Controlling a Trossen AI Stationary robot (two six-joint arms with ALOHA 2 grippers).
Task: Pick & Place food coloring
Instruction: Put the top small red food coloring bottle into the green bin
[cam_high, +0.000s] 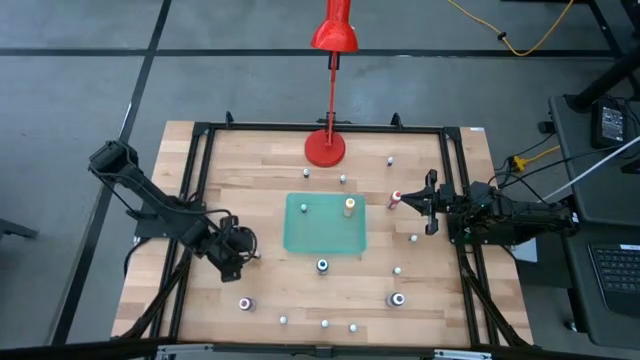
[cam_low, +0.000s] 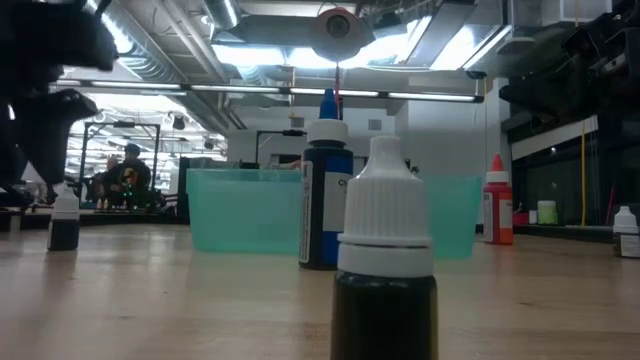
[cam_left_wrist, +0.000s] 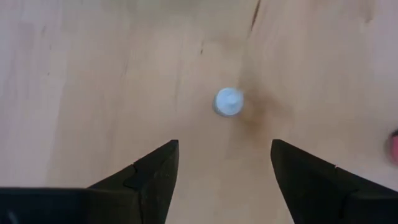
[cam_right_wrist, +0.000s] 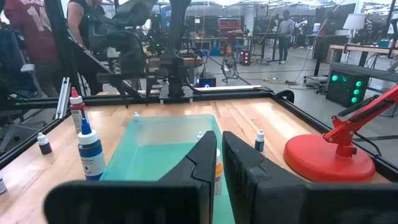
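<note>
Left hand poised over a white-capped bottle.
Left hand (cam_left_wrist: 224, 180) spread wide above bottle (cam_left_wrist: 228, 101) on worktop (cam_left_wrist: 93, 74), straddling it for pickup; right hand (cam_right_wrist: 219, 163) pinched empty beside green tray (cam_high: 300, 240).

Some fifteen food coloring bottles (cam_high: 322, 265), one green tray (cam_high: 300, 240), one red lamp (cam_high: 325, 148)
</note>
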